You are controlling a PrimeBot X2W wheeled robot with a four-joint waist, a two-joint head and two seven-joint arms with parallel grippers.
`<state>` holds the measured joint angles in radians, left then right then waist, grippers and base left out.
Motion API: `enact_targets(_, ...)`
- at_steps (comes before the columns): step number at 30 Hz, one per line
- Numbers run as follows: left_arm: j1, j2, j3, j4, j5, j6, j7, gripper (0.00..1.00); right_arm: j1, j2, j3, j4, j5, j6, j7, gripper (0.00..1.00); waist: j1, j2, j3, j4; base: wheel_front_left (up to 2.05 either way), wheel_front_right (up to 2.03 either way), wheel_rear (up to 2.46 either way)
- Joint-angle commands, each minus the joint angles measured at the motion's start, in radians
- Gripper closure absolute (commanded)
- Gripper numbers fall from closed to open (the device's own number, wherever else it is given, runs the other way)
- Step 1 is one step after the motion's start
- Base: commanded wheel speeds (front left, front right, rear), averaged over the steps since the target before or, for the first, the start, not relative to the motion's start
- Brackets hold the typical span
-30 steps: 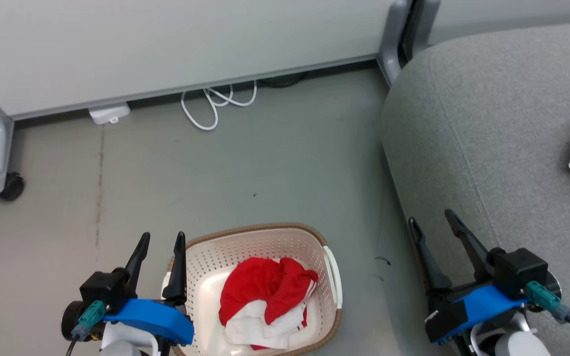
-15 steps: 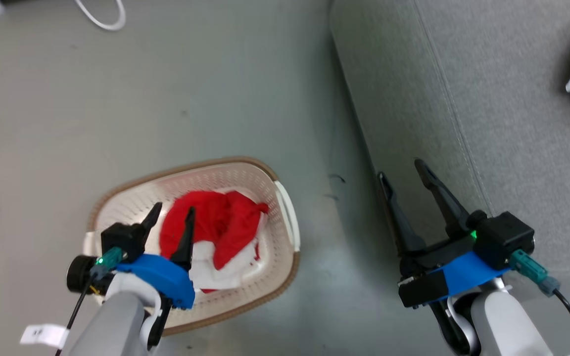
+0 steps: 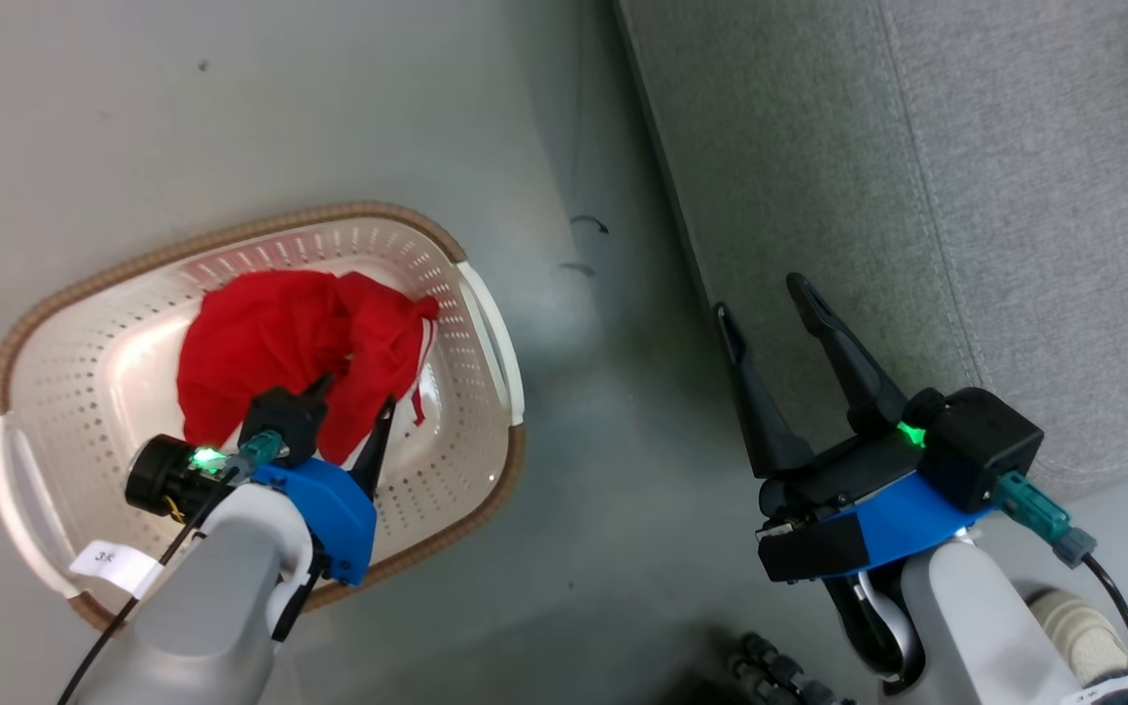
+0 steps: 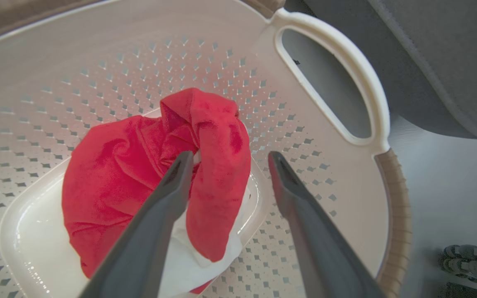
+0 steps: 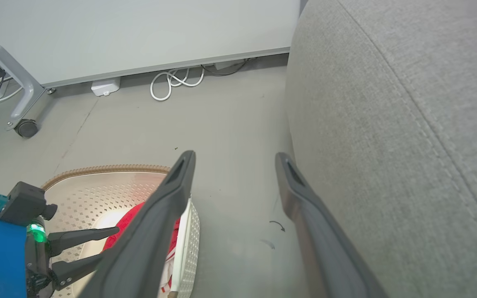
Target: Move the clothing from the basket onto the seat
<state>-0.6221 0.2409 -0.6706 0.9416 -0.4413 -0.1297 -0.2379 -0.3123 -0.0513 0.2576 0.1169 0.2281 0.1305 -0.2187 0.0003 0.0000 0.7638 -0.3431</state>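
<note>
The cream basket (image 3: 231, 230) stands on the floor at the left, holding crumpled red clothing (image 3: 270, 333) with white fabric under it. My left gripper (image 3: 353, 397) is open and reaches down inside the basket. In the left wrist view the left gripper (image 4: 230, 155) straddles a raised fold of the clothing (image 4: 118, 174), and both fingers are still above the cloth. My right gripper (image 3: 760, 294) hangs open and empty over the floor beside the front edge of the grey seat (image 3: 916, 196). The right wrist view also shows the basket (image 5: 106, 169) and the seat (image 5: 387, 103).
A pale grey wheeled partition panel (image 5: 139, 33) with a caster (image 5: 26, 128) stands beyond the basket. A coiled white cable (image 5: 172, 80) and a white adapter (image 5: 105, 87) lie at its foot. Bare grey floor (image 3: 574, 411) runs between basket and seat.
The head camera has tilted down, shifting the whole picture. My left gripper moved from beside the basket down into it, above the red clothing. The right gripper stayed open by the seat.
</note>
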Motion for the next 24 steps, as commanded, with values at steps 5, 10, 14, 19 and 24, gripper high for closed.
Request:
enact_targets(5, -0.067, 0.023, -0.051, 0.066, -0.02, -0.001, -0.01, 0.0, -0.032, 0.002, 0.015, 0.004, 0.013, 0.0, -0.021, 0.0, -0.0003, 0.0, 0.083, -0.025, 0.0, 0.0, 0.0)
enact_targets(10, -0.11, 0.028, -0.078, 0.112, -0.038, -0.001, -0.021, 0.0, -0.04, 0.002, 0.024, 0.004, 0.017, 0.0, -0.03, 0.0, -0.0003, 0.0, 0.118, -0.03, 0.0, 0.0, 0.0)
enact_targets(14, -0.148, 0.028, -0.086, 0.153, -0.056, -0.001, -0.022, 0.0, -0.047, 0.002, 0.033, -0.001, 0.025, 0.0, -0.034, 0.0, -0.0003, 0.0, 0.142, -0.039, 0.0, 0.0, 0.0)
enact_targets(19, -0.189, 0.021, -0.104, 0.188, -0.094, -0.001, -0.023, 0.0, -0.053, 0.002, 0.043, 0.003, 0.032, 0.0, -0.041, 0.0, -0.0003, 0.0, 0.161, -0.049, 0.0, 0.0, 0.0)
enact_targets(24, -0.207, 0.016, -0.138, 0.203, -0.132, -0.001, -0.004, 0.0, -0.058, 0.002, 0.048, 0.012, 0.037, 0.0, -0.041, 0.0, -0.0003, 0.0, 0.163, -0.051, 0.0, 0.0, 0.0)
